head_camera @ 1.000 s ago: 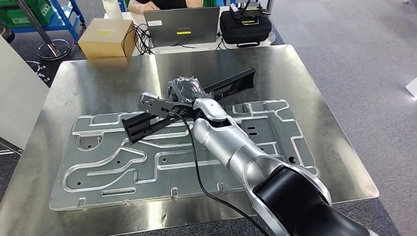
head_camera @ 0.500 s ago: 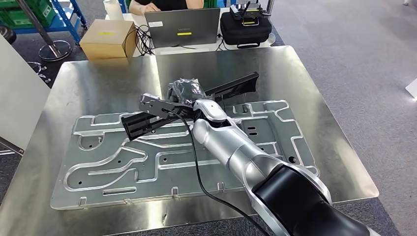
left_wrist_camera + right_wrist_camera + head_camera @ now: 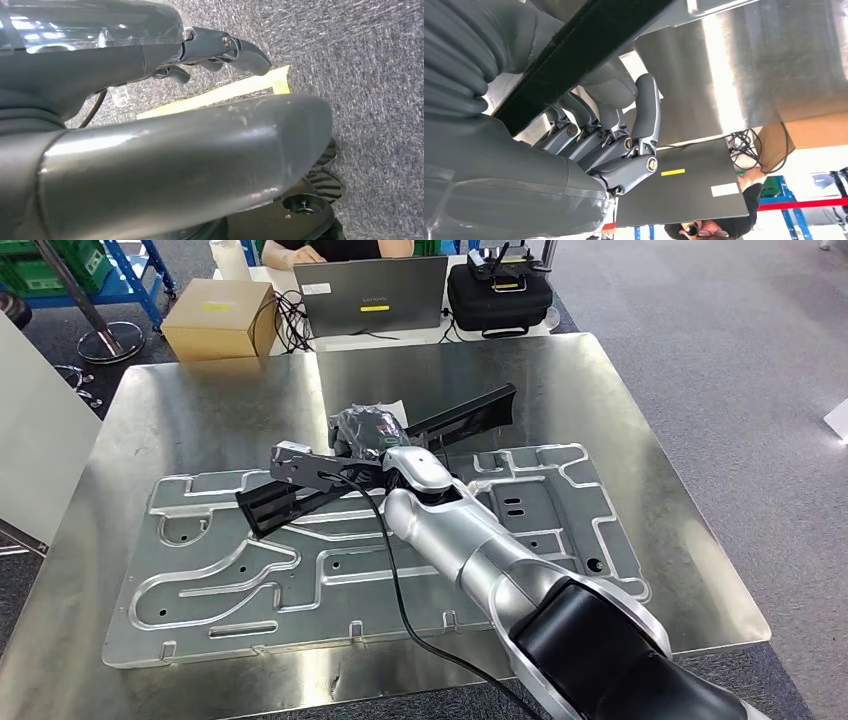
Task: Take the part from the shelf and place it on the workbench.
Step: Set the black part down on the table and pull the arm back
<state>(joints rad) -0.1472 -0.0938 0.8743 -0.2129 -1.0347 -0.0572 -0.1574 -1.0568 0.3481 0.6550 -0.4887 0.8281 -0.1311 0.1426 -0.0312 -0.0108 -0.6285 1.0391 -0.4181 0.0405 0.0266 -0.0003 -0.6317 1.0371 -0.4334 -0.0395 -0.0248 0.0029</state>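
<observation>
While the right hand (image 3: 368,430) holds the part (image 3: 380,455) near mid-length, fingers (image 3: 644,120) curled round the black bar, the part hangs just above the counter (image 3: 190,410), roughly over the middle of it and across the far edge of the aluminium fixture plate (image 3: 230,580).

Handling, my read:
- Part looks like a long rigid black bar, probably metal or hard plastic. Stiff, no flex visible.
- Long lever either side of the hold, so it will want to swing or tip if the hold is off balance. Near-left end sits lower than the far-right end, so it is tilted now.
- Smooth narrow section, could slide or roll in the fingers. Mid-length hold is the sensible place, close to the balance point.
- Not fragile by the look of it, but metal on metal: set it down gently.

Left hand (image 3: 220,50): seen in the left wrist view above grey carpet, fingers open, nearly straight, nothing in them as far as I can tell.

Containers:
- Cardboard box (image 3: 215,318) just beyond the far-left corner of the counter, flaps shut, contents hidden.
- Black case (image 3: 498,295) beyond the far edge, closed, some gear on top.
- Green crates (image 3: 55,262) on a blue rack, far left, contents not legible.

Laptop (image 3: 370,295) beyond the far edge, a person seated behind it.
</observation>
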